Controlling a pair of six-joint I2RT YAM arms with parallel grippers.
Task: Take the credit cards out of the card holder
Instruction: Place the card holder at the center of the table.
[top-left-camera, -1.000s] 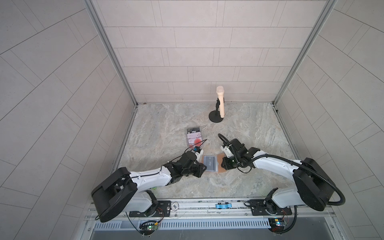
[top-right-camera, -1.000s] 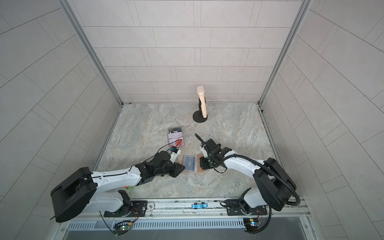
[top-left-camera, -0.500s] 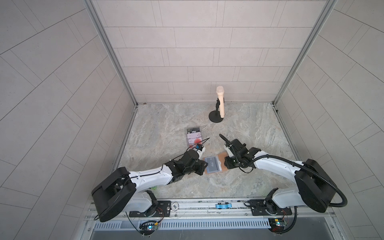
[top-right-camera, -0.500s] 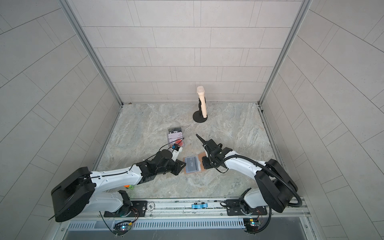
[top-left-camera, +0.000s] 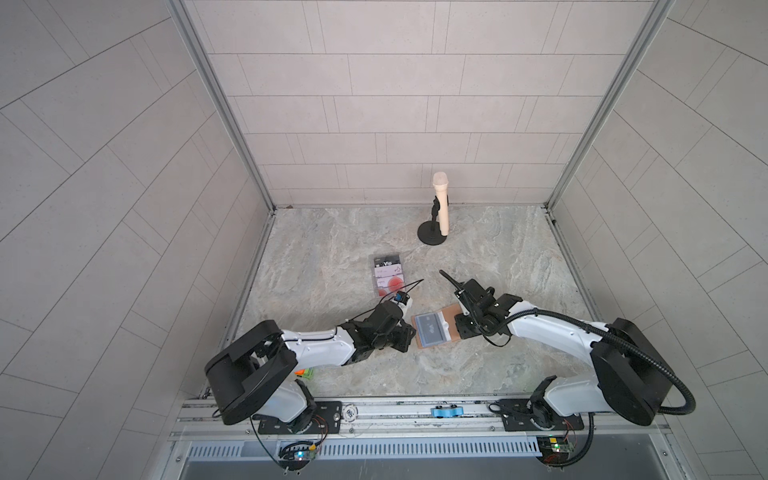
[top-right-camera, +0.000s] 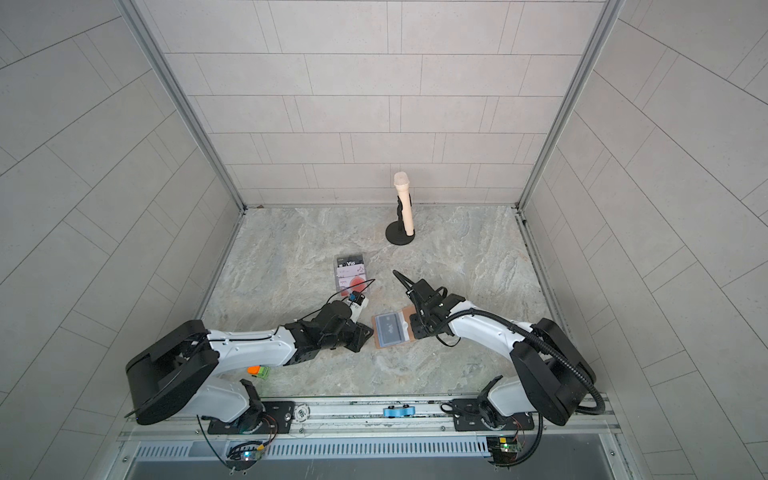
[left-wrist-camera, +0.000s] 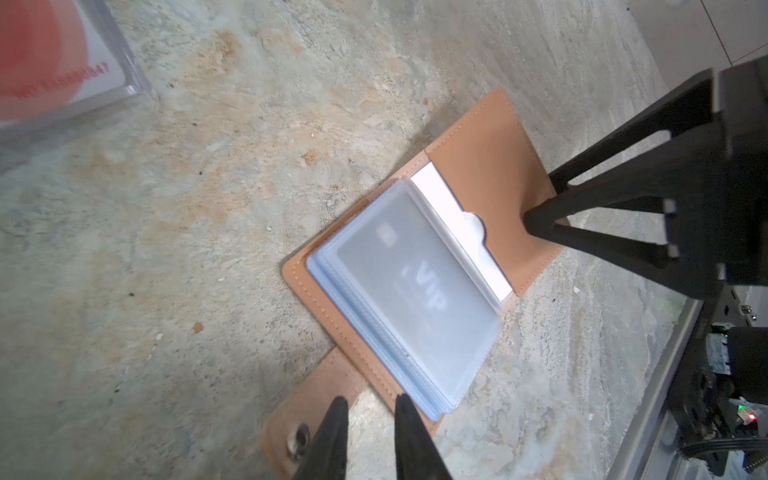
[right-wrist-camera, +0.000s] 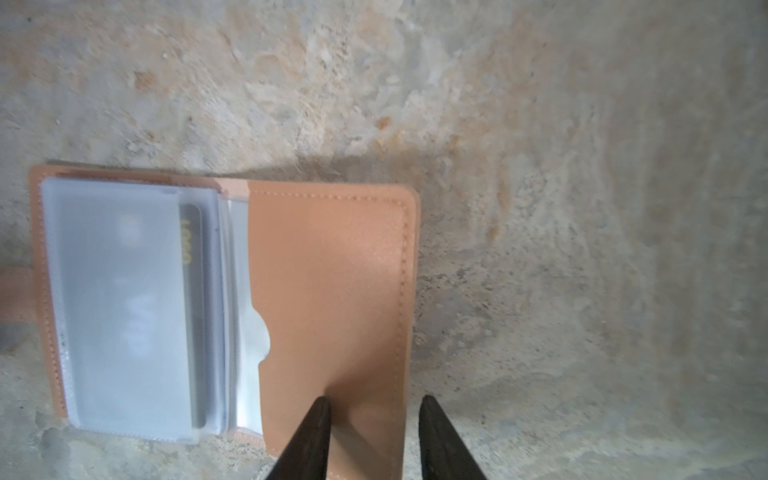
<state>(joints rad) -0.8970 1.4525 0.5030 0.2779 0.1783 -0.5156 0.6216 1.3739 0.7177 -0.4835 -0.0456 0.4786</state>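
Note:
The tan card holder (top-left-camera: 451, 312) lies open on the marble table between both arms. Its clear sleeves (left-wrist-camera: 374, 299) are on top, with a dark grey Vip credit card (left-wrist-camera: 415, 291) inside the uppermost. A white card edge (left-wrist-camera: 453, 216) shows in the cover pocket, and a dark card (right-wrist-camera: 193, 291) sits in a lower sleeve. My left gripper (left-wrist-camera: 370, 401) is open a little; one finger (left-wrist-camera: 332, 432) is over the snap tab (left-wrist-camera: 307, 415), with bare table in the gap. My right gripper (right-wrist-camera: 374, 400) is open, straddling the edge of the tan cover (right-wrist-camera: 332, 270).
A clear plastic box (top-left-camera: 387, 274) with a Vip card, a pink card and a red-circle card lies behind the left gripper. A microphone on a black stand (top-left-camera: 439, 212) stands at the back. A small orange and green object (top-left-camera: 305, 372) lies under the left arm.
My right gripper's jaws have spread apart over the holder's cover. The holder has shifted slightly to the right. The left gripper has barely moved.

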